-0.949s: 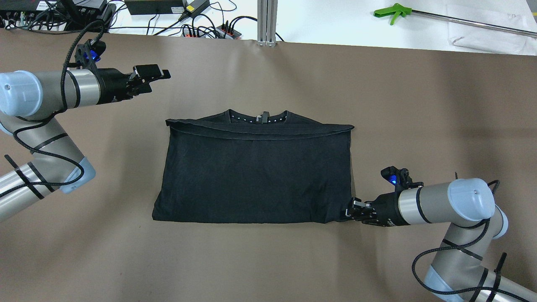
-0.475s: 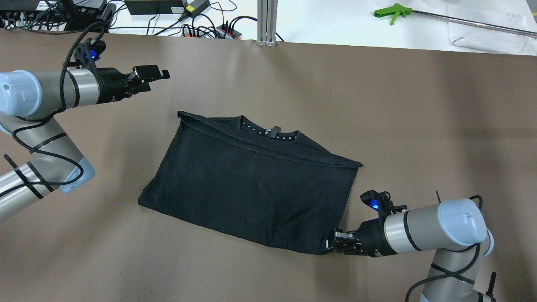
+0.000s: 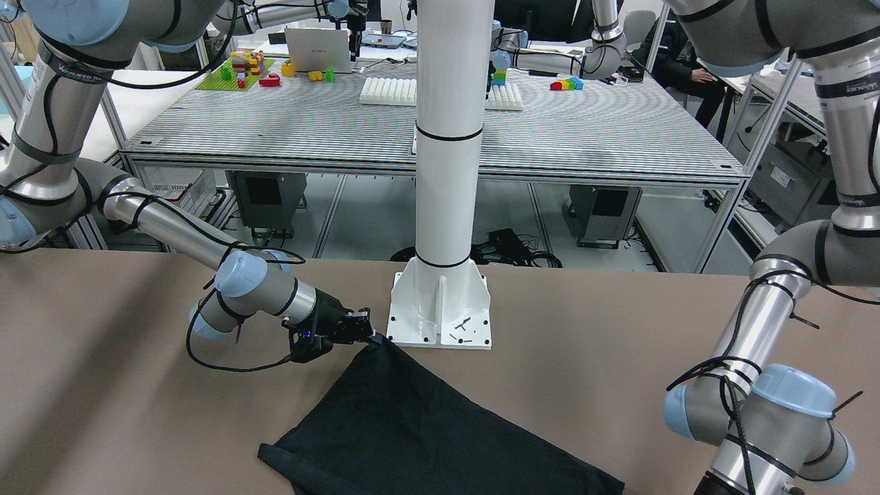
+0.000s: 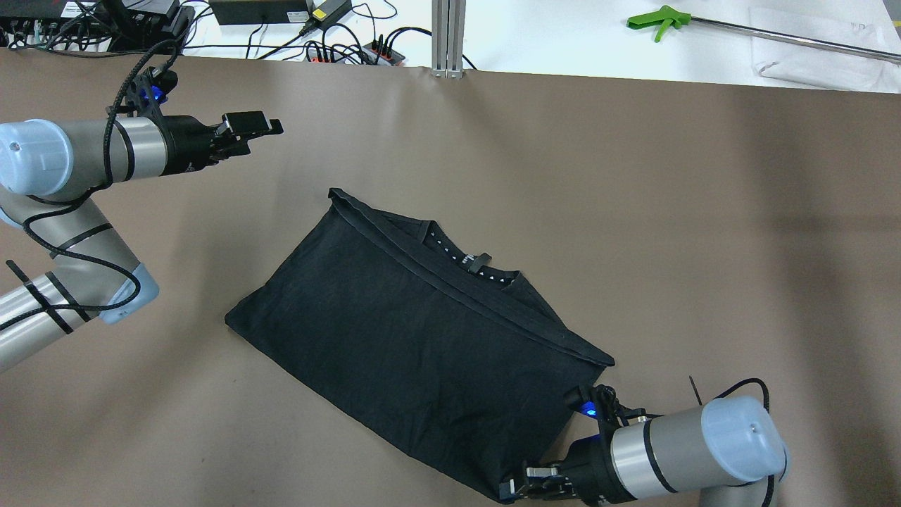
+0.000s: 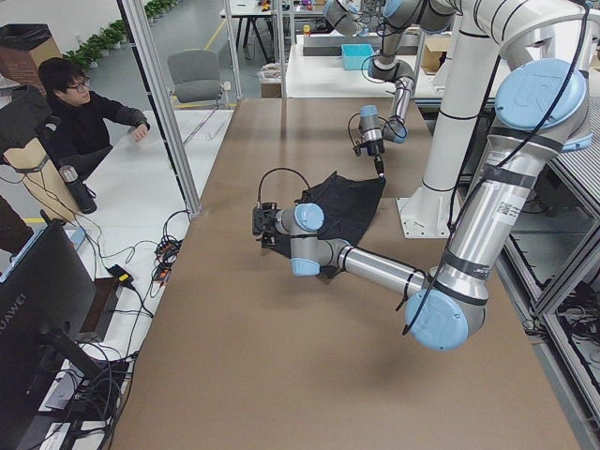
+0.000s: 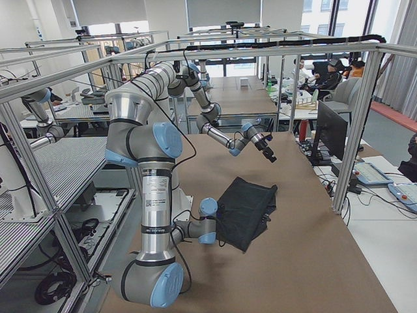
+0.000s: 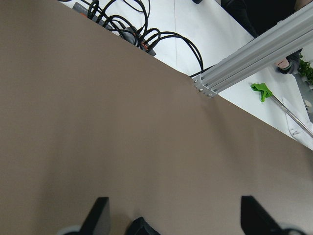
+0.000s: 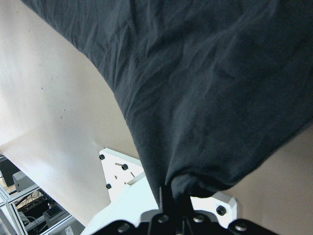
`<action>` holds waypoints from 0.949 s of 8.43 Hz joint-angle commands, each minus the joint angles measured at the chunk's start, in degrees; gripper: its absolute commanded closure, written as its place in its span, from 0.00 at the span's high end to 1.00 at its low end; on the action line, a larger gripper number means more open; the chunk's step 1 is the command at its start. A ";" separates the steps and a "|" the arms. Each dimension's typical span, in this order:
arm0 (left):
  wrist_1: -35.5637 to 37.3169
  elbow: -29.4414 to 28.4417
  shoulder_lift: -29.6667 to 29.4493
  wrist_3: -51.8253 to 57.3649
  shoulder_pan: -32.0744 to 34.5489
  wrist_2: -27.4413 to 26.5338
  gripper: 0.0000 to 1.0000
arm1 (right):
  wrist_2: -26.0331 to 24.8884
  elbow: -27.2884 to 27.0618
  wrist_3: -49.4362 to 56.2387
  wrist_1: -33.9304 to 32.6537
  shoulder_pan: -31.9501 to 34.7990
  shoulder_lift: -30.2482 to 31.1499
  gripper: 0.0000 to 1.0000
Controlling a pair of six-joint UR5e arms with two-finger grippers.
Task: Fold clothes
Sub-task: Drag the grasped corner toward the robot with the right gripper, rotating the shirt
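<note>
**Folding task, overhead, front-facing and wrist views.** The black garment (image 4: 415,345) is lying on the brown tabletop (image 4: 669,211), doubled over so that its collar (image 4: 471,264) is peeking out past the folded edge. In the overhead view its long axis is running from 10 o'clock to 4 o'clock. The right hand (image 4: 524,487) is gripping the corner at the garment's 5 o'clock. In the right wrist view it is closing on a bunched tip of cloth, and the rest of the fabric is fanning away from that tip toward 12 o'clock. In the front-facing view the pinched corner is rising a little off the surface while the bulk is resting flat. This corner is sitting just beside the white pillar base (image 3: 440,309), at about that base's 8 o'clock. Holding a single corner low is probably serving to let the whole panel be dragged and turned on the tabletop rather than lifted, setting an edge at a heading that suits the next fold. The left hand (image 4: 264,127) is hovering with its jaws apart and nothing between them, well apart from the garment at about 10 o'clock from it. Its wrist view is showing mostly bare tabletop. It is likely waiting there to take the corner at the garment's 11 o'clock, the nearest one to it.
</note>
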State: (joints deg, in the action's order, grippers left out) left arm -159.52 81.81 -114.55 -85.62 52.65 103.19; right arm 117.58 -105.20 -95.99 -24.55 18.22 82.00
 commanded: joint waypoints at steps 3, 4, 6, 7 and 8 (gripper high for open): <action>0.08 -1.48 0.03 0.02 -0.09 0.08 0.94 | -5.17 -0.10 3.96 3.09 -2.76 3.13 0.95; 0.17 -1.48 0.03 0.02 0.00 0.17 0.94 | -4.56 0.34 4.06 3.72 -0.23 5.43 0.95; 4.18 -0.78 0.20 -0.16 0.00 2.18 0.94 | -0.27 0.87 4.85 1.45 8.45 5.54 0.94; 7.61 0.01 0.73 -0.24 -0.09 3.67 0.94 | 1.41 0.78 4.85 -1.43 13.03 5.10 0.94; 8.34 0.28 2.91 -0.51 -0.70 3.86 0.94 | 1.42 0.87 5.63 -3.55 16.03 4.23 0.94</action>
State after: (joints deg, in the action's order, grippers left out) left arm -154.65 81.24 -114.06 -85.80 52.58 105.68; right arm 117.28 -104.48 -91.25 -24.09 27.24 87.16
